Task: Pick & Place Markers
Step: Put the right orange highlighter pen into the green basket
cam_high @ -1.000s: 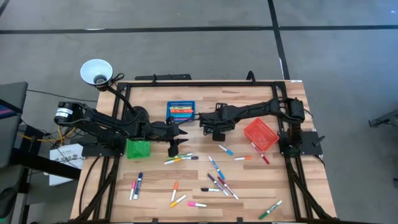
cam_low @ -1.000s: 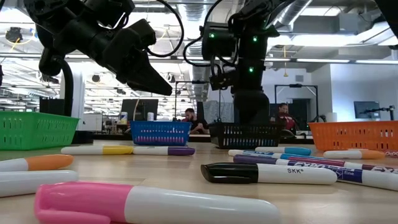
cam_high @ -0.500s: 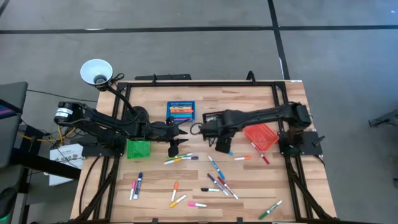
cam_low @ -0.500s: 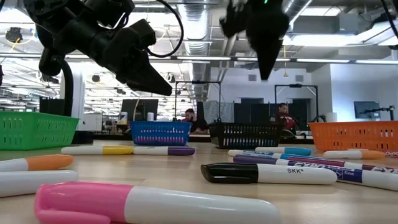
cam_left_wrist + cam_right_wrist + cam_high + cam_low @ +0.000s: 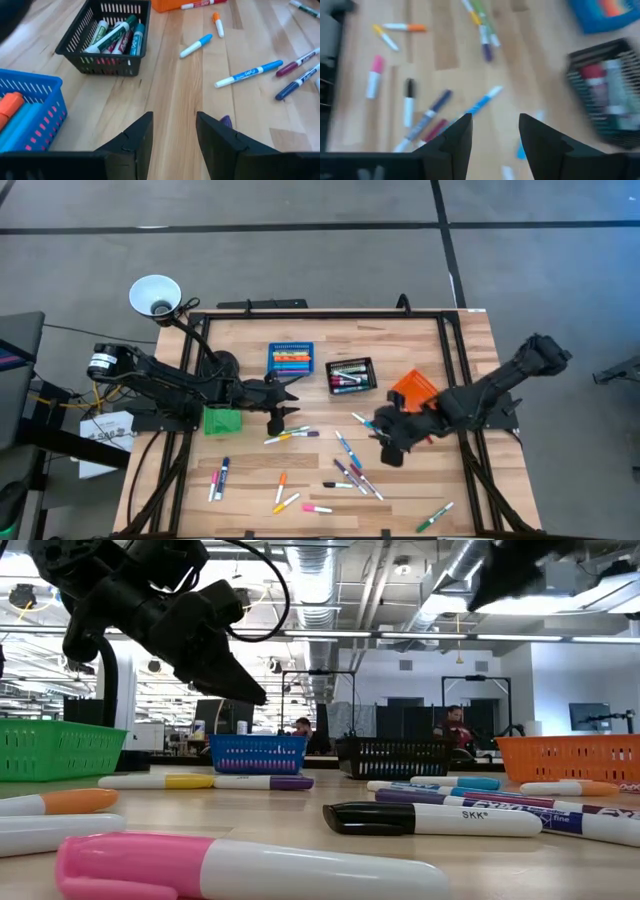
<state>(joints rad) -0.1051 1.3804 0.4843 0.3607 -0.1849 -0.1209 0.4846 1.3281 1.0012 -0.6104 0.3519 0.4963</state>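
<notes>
High view, right tool [image 5: 385,442] open and empty, markers [image 5: 350,470] just beside it, left tool [image 5: 285,402] open.

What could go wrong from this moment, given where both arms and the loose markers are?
1. The right end effector, open and empty, moves high above the table near loosely spread markers; closing there would catch none.
2. The orange bin lies right beside the right arm, which might knock it.
3. The left end effector, open, hovers near the yellow and purple markers; both arms working the centre risk colliding.
</notes>
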